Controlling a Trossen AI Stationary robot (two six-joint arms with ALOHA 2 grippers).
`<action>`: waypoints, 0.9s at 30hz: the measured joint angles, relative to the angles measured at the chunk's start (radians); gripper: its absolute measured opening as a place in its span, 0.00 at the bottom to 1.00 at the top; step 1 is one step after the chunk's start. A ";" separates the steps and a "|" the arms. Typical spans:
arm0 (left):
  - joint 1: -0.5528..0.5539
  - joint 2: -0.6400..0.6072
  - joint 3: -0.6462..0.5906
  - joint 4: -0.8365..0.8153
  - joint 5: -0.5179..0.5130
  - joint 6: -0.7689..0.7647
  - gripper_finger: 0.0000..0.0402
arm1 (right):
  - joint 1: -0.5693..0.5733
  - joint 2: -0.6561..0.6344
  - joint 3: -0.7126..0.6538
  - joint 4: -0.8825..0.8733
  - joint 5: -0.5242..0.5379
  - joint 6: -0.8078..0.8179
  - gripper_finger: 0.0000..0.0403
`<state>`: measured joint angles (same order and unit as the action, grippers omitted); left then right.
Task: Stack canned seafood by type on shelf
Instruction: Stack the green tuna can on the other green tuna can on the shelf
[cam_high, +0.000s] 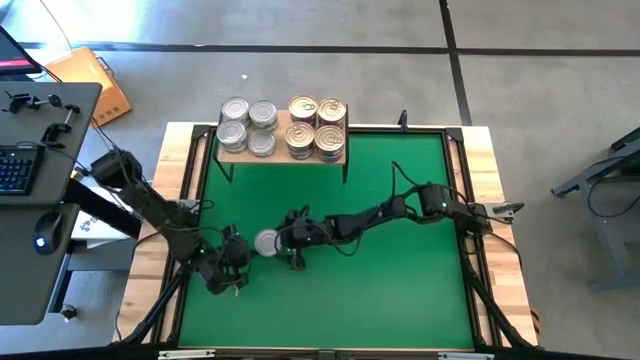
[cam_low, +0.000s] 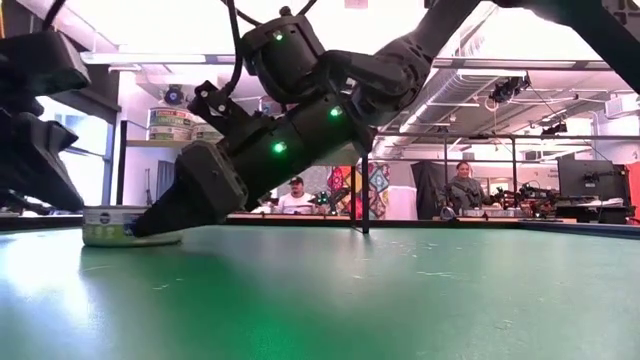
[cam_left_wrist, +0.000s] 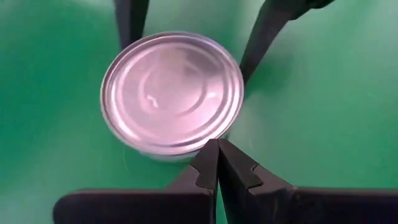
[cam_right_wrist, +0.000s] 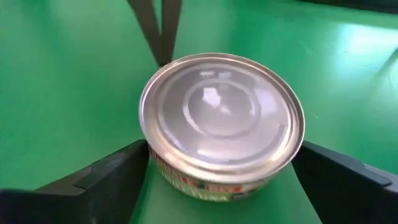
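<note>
One silver-lidded can (cam_high: 266, 241) stands flat on the green mat (cam_high: 400, 290), between my two grippers. My right gripper (cam_high: 283, 240) reaches it from the table's right, open, with a finger on each side of the can (cam_right_wrist: 221, 121). My left gripper (cam_high: 240, 256) is shut, with its tips (cam_left_wrist: 217, 149) at the can's opposite side. The light-wood shelf (cam_high: 283, 152) stands at the mat's far edge. It carries silver-lidded cans (cam_high: 247, 125) on its left half and gold-lidded cans (cam_high: 317, 125) on its right half. My left gripper is shut and its joined fingertips (cam_left_wrist: 214, 155) meet the can's side wall just below the lid rim (cam_left_wrist: 198, 148), coming low from the table's near-left. The can stands upright on the mat. My right gripper's fingers (cam_right_wrist: 118, 168) lie close along the can's wall (cam_right_wrist: 163, 169); whether they touch it I cannot tell.
Open green mat lies to the right and near side of the can. The pale wood table frame (cam_high: 490, 200) borders the mat. A desk with keyboard and mouse (cam_high: 30, 200) stands beyond the table's left edge. People sit in the room behind (cam_low: 463, 185).
</note>
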<state>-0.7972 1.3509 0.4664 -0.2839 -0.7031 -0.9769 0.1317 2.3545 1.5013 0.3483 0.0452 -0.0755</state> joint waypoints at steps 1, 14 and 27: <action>0.013 0.008 0.000 0.018 0.000 0.031 0.00 | -0.004 0.002 0.000 0.001 -0.005 0.000 0.94; 0.076 0.039 0.011 0.145 0.014 0.228 0.00 | -0.036 0.036 0.005 0.038 -0.075 0.079 0.89; -0.079 0.039 0.194 -0.408 0.159 -0.096 0.00 | 0.030 0.027 0.005 -0.046 0.035 0.125 0.69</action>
<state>-0.8762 1.3895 0.6601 -0.6914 -0.5444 -1.0729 0.1617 2.3817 1.5063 0.3025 0.0798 0.0499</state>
